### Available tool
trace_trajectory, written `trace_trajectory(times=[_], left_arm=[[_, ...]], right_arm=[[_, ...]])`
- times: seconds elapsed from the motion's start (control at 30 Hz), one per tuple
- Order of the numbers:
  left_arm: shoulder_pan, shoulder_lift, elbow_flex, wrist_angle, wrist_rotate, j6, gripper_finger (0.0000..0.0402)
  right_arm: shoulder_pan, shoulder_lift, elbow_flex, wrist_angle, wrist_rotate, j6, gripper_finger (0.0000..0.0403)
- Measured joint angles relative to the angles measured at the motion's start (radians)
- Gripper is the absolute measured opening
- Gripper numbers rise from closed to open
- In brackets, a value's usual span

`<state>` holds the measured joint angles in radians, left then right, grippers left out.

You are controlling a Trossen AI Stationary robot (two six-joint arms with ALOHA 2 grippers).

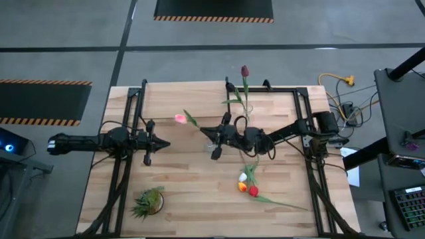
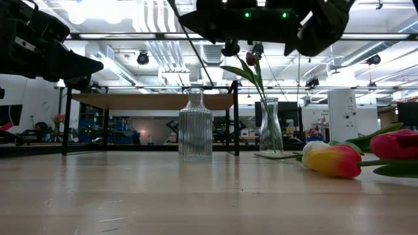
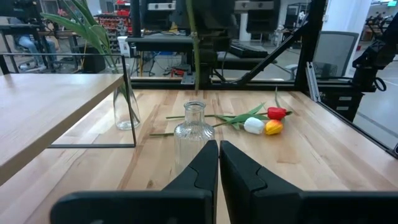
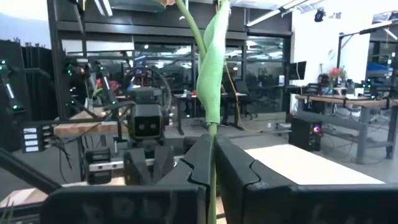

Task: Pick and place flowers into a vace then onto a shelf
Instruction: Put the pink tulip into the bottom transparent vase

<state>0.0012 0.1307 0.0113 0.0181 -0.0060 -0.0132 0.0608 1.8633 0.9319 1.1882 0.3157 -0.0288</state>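
My right gripper is over the table's middle, shut on a pink tulip. The tulip's green stem reaches down over the mouth of a ribbed glass vase. A smooth glass vase beside it holds a dark maroon tulip. White, orange and red tulips lie on the table toward the near right. The pale wood shelf stands on black legs at the far side. My left gripper waits shut at the table's left, touching nothing. My right gripper pinches the pink tulip's green stem between its two fingers, just below a long leaf. The fingers come about level from the table's right side and lie across the stem. The tulip is lifted clear and tilted, its head toward the far left.
A small spiky green plant stands at the near left of the table. Black frame rails run along both sides. Cables lie off the far right corner. Bare planks lie at the near middle.
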Motion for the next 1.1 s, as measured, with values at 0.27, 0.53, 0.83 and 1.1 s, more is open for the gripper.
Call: trace_trajectory(times=[0.27, 0.53, 0.83, 1.1], left_arm=[[0.000, 0.000, 0.000, 0.000, 0.000, 0.000, 0.0000], [0.000, 0.000, 0.000, 0.000, 0.000, 0.000, 0.0000], [0.000, 0.000, 0.000, 0.000, 0.000, 0.000, 0.0000], [0.000, 0.000, 0.000, 0.000, 0.000, 0.000, 0.0000]], right_arm=[[-0.026, 0.000, 0.056, -0.042, -0.123, 0.029, 0.0008], [-0.034, 0.000, 0.062, -0.078, -0.175, 0.033, 0.0009], [-0.063, 0.067, 0.069, 0.016, -0.163, 0.158, 0.0008], [-0.064, 0.113, 0.130, 0.022, -0.171, 0.155, 0.0008]])
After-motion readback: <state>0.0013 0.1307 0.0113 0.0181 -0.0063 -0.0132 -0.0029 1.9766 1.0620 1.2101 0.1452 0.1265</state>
